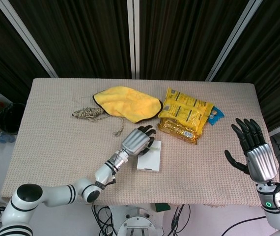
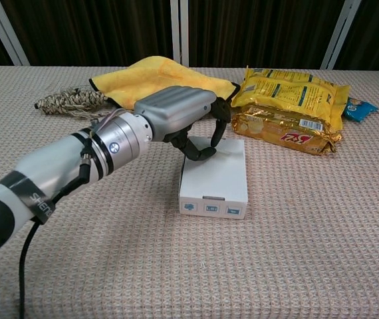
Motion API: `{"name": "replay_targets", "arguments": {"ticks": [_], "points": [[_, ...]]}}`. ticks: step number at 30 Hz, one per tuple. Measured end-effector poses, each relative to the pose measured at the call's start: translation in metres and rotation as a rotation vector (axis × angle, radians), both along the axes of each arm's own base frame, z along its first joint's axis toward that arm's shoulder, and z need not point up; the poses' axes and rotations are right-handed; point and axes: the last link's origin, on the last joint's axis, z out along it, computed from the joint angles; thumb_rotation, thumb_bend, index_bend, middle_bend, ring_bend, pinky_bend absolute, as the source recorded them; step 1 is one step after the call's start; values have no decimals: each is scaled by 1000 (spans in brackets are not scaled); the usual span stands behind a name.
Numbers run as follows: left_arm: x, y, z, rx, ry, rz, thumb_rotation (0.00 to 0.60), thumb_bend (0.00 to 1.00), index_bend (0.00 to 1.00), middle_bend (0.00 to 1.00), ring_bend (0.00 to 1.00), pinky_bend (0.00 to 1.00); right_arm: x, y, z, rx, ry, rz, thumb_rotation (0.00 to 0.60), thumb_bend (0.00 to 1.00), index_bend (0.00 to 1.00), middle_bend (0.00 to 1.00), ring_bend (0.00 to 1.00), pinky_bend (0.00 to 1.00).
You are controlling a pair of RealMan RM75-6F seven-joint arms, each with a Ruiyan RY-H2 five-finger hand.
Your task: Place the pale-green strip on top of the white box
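Note:
The white box [image 1: 151, 158] [image 2: 217, 178] lies flat near the table's front middle. My left hand [image 1: 136, 139] [image 2: 179, 113] hovers over the box's far left corner, palm down, with its dark fingers curled and the thumb drawn in toward them. The pale-green strip shows in the head view. It is on the box top, at my left hand's fingertips. My right hand [image 1: 253, 152] hangs over the table's right edge, near the front, fingers spread, holding nothing. It is outside the chest view.
A yellow cloth [image 1: 127, 102] [image 2: 163, 76] lies behind the box. Yellow and gold snack packs [image 1: 185, 114] [image 2: 289, 106] sit at the back right, with a small blue packet [image 1: 216, 114] beside them. A knotted rope [image 1: 88, 113] [image 2: 70, 101] lies at the back left.

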Motion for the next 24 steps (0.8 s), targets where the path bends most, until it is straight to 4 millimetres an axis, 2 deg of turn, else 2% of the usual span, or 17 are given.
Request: {"name": "replay_targets", "arguments": {"ticks": [18,24], "points": [[-1,-1,2,15,10,-20,600,415,392,264,148,303,-2,0,1,0,-4,-5,600,317,0,0,0,0],[-2,-4,7,20,6,-30,600,415,398,264,148,303,0,0,0,1,0,-2,600,317,0,0,0,0]]}}
